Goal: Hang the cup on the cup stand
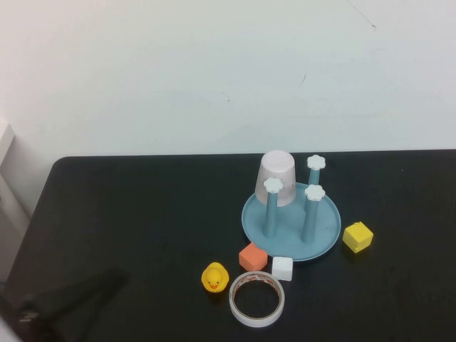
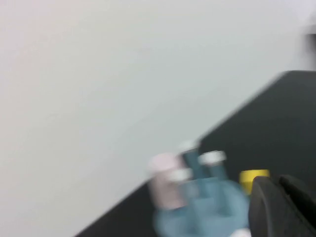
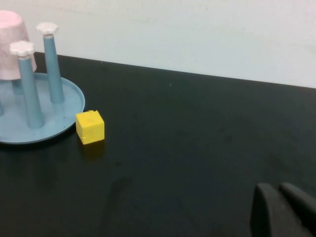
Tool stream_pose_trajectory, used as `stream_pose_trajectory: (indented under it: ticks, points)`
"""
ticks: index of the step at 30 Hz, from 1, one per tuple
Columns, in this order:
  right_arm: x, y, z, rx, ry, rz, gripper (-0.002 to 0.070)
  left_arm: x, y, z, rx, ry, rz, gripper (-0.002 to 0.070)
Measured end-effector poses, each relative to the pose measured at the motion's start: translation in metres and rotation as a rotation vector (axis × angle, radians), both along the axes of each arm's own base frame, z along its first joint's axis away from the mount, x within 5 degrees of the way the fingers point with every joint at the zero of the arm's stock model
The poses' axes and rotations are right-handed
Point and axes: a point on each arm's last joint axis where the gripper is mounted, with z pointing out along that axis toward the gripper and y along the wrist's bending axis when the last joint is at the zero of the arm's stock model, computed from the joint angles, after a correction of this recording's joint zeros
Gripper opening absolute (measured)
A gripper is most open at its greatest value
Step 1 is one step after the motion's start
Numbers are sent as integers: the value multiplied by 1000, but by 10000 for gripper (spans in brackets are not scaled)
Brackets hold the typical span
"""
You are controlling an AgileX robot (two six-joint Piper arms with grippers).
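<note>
- We see the left tool (image 2: 282, 207) closed and empty, low at the high view's lower left.
- The right tool (image 3: 281, 210) is closed too, empty.
- The cup (image 1: 276, 178) sits upside down on the cup stand (image 1: 324, 239), centre right on the bench (image 1: 142, 214).

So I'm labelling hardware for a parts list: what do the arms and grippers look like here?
Both look matte black. The left gripper and right gripper each end in two rounded, smooth jaws. No cables or markings are visible. In the high view only a dark shape shows at the near left.
</note>
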Motion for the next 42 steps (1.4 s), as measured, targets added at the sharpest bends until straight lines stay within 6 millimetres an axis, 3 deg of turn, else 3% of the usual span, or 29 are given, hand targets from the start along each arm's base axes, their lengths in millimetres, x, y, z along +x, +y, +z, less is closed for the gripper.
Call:
stream_pose_trajectory:
  ticks: [7, 14, 21, 30, 42]
  points:
    - [0, 0, 0, 0, 0, 0, 11, -8, 44, -17, -23, -2, 313, -1]
    - [0, 0, 0, 0, 0, 0, 11, -17, 67, -49, -70, 124, 549, -1]
    - [0, 0, 0, 0, 0, 0, 11, -23, 76, -72, -78, 191, 647, -1]
    - [0, 0, 0, 0, 0, 0, 11, -33, 80, -72, 17, 101, 695, -1]
    - [0, 0, 0, 0, 1, 0, 11, -37, 81, -82, 0, 230, 722, -1]
